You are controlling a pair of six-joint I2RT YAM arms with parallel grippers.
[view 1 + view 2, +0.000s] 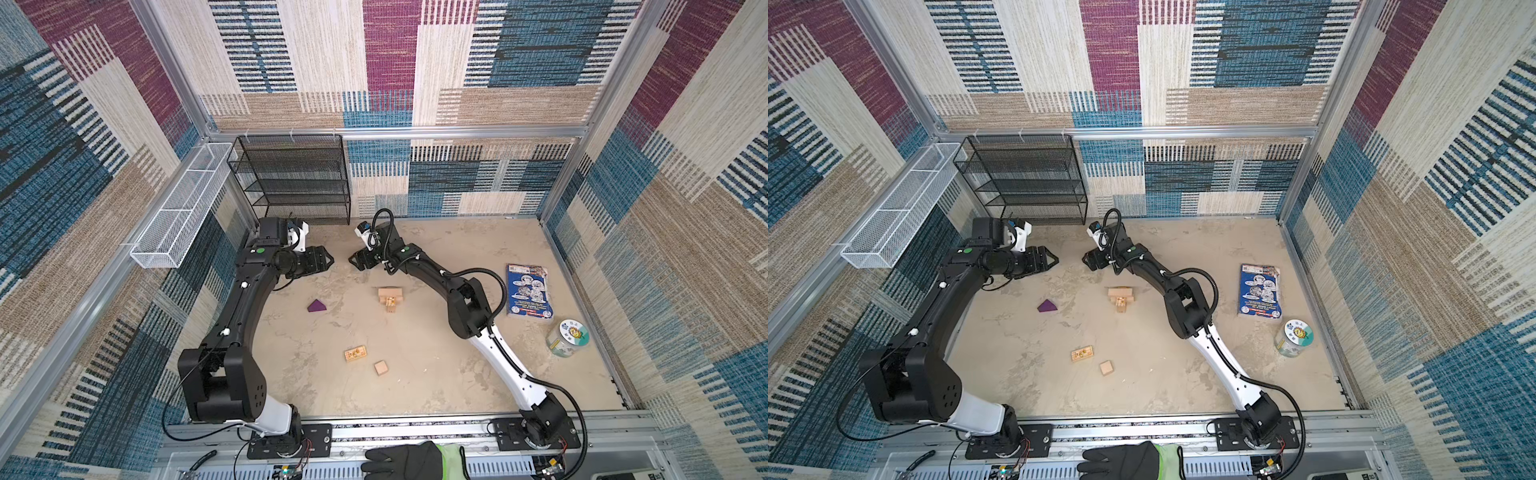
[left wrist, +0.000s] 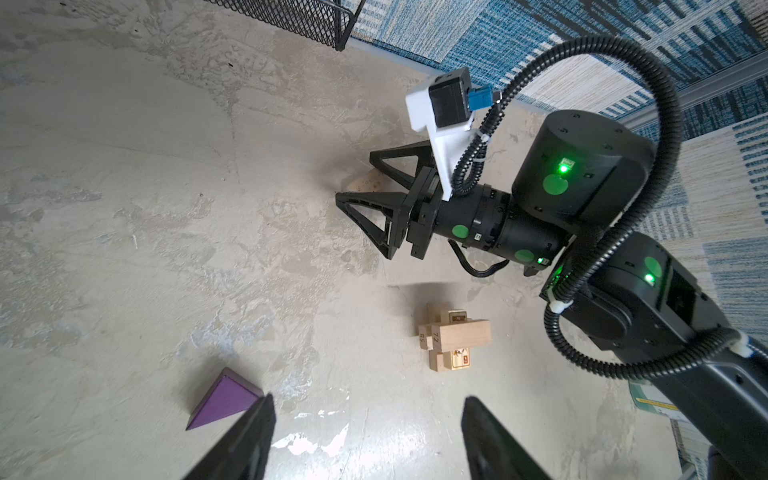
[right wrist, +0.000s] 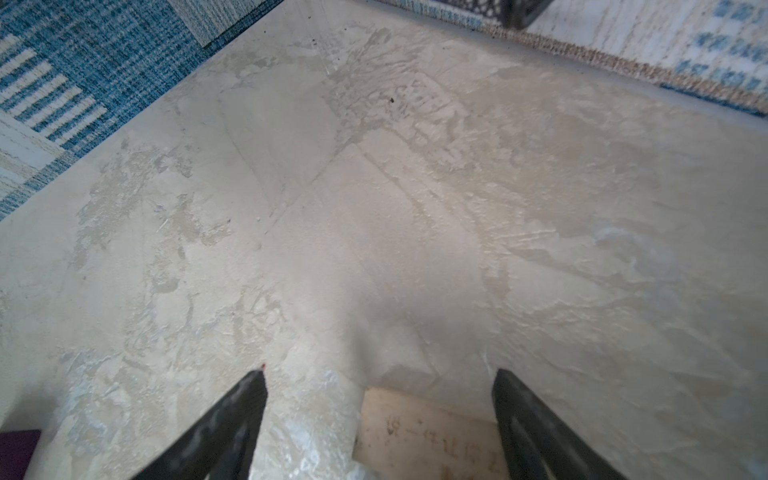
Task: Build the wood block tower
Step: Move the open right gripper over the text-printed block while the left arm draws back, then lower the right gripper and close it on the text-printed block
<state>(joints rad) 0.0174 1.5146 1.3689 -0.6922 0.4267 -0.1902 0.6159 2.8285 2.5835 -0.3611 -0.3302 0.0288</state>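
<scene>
The tower (image 1: 390,297) (image 1: 1121,297) is a short crosswise stack of pale wood blocks mid-table; in the left wrist view the tower (image 2: 455,336) shows one printed block low in it. A purple wedge (image 1: 317,306) (image 2: 224,399) lies to its left. A printed block (image 1: 355,354) and a cube (image 1: 381,368) lie nearer the front. My left gripper (image 1: 328,261) (image 2: 368,401) is open and empty at the back. Facing it, my right gripper (image 1: 353,262) (image 3: 380,376) is open over a flat pale block (image 3: 428,436) that lies between its fingers, close to one.
A black mesh shelf (image 1: 295,178) stands against the back wall and a white wire basket (image 1: 183,208) hangs on the left wall. A blue booklet (image 1: 528,291) and a clear jar (image 1: 568,337) sit at the right. A glove rests on the front rail.
</scene>
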